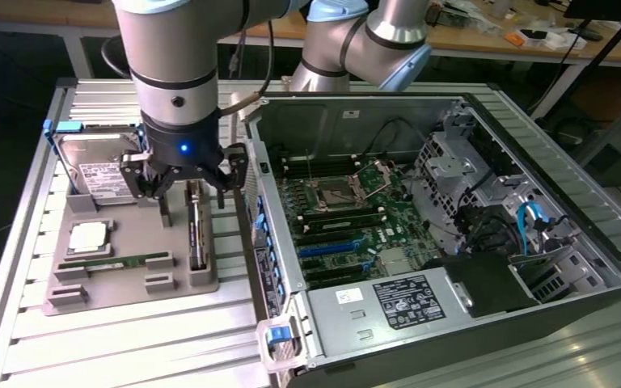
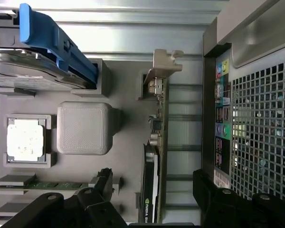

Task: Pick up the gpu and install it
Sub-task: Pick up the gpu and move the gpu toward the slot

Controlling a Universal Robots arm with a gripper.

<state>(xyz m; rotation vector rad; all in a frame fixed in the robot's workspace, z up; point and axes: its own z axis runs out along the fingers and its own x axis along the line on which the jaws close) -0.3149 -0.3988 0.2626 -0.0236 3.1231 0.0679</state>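
The gpu is a thin black card standing on edge in a slot of the grey parts tray, close to the computer case. In the wrist view the gpu runs lengthwise, with its silver end bracket at the far end. My gripper hangs straight above the card and is open. One finger is on each side of the card, and neither touches it. In the wrist view my gripper straddles the card's near end, with the black fingertips spread wide.
The tray also holds a hard drive in a blue caddy, a CPU and a green RAM stick. The open computer case with its motherboard lies to the exterior view's right, and its wall is close beside the card.
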